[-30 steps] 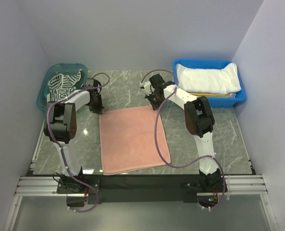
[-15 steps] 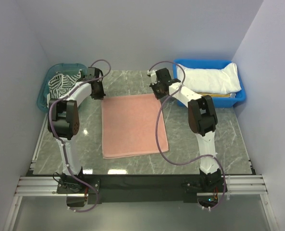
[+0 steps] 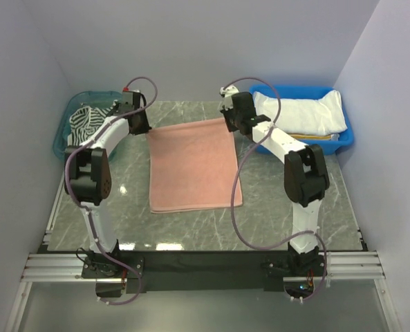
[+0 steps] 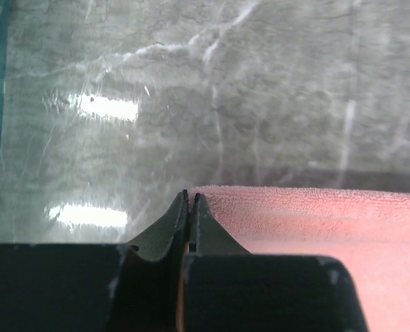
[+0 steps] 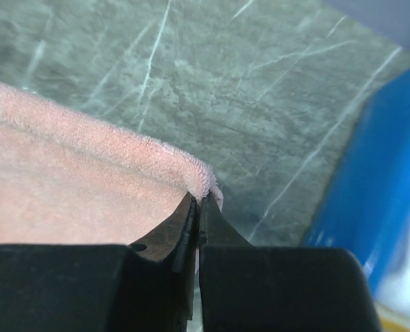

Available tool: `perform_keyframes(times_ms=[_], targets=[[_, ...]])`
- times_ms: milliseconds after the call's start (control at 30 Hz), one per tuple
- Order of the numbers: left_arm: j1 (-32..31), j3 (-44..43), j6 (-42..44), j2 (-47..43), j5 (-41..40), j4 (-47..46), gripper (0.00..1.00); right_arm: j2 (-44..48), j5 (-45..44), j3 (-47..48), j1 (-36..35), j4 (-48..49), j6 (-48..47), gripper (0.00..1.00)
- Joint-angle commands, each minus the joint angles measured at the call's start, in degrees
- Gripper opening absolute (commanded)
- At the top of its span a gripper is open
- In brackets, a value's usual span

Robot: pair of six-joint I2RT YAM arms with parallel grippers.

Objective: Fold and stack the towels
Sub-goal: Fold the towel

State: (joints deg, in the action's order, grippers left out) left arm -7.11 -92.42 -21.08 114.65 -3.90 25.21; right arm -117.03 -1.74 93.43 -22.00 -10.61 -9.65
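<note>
I see the salmon pink towel (image 3: 194,166) spread over the middle of the grey marble table (image 3: 122,200). Its far edge runs between my two grippers and its near edge lies toward the arm bases.

The left gripper (image 4: 191,200) has its fingers pressed together on the towel's far left corner. The right gripper (image 5: 198,200) is likewise closed, with the far right corner bunched at its tips. Both pinches take only a little cloth, right at the hem.

The towel looks like soft, thick terry with a fuzzy nap, so I judge it light and limp. It has no stiffness to hold a shape, and it is likely to sag in the middle and drag on the stone if I lift it. It does not look slippery or fragile. The corners are the right place to hold it (a grip along the open edge would let it droop unevenly), and I judge both arms must move together to keep the edge taut.

To the left, a dark-and-white striped towel (image 3: 90,121) lies crumpled in a teal basket (image 3: 63,142). To the right, a folded white towel (image 3: 301,114) rests in a blue bin (image 3: 294,90).
</note>
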Motion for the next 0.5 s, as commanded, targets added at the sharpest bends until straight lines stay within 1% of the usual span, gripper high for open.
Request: perform_keyframes(times_ms=[0,100,167,200,267,400,467], targets=[[1.8,3.6,-0.3,-8.6,-5.1,-1.8,0.01,7.5,-8.4,-4.5,2.4,4.0,0.7,0.00],[1.8,7.9,-1.2,-12.7,-3.7,-2.3,0.01,11.6,-7.8,-10.1,2.4,5.6,2.1,0.00],[1.7,12.0,-1.9,-15.1,-2.8,-3.0,0.01,13.6,-7.3,-13.9,2.4,5.9,3.1,0.00],[1.8,15.0,-2.7,-17.7,-2.4,-3.6,0.01,15.8,-7.2,-15.2,2.2,6.0,3.6,0.00],[1.7,18.0,-3.6,-20.3,-1.1,-3.9,0.01,18.1,-6.7,-19.2,2.0,6.6,5.2,0.00],[1.1,27.2,-7.2,-28.3,0.7,-5.1,0.01,25.8,-4.3,-28.0,1.5,7.5,9.4,0.00],[0.8,29.7,-9.0,-30.5,1.1,-4.8,0.01,28.1,-4.2,-30.7,1.0,7.4,11.4,0.00]])
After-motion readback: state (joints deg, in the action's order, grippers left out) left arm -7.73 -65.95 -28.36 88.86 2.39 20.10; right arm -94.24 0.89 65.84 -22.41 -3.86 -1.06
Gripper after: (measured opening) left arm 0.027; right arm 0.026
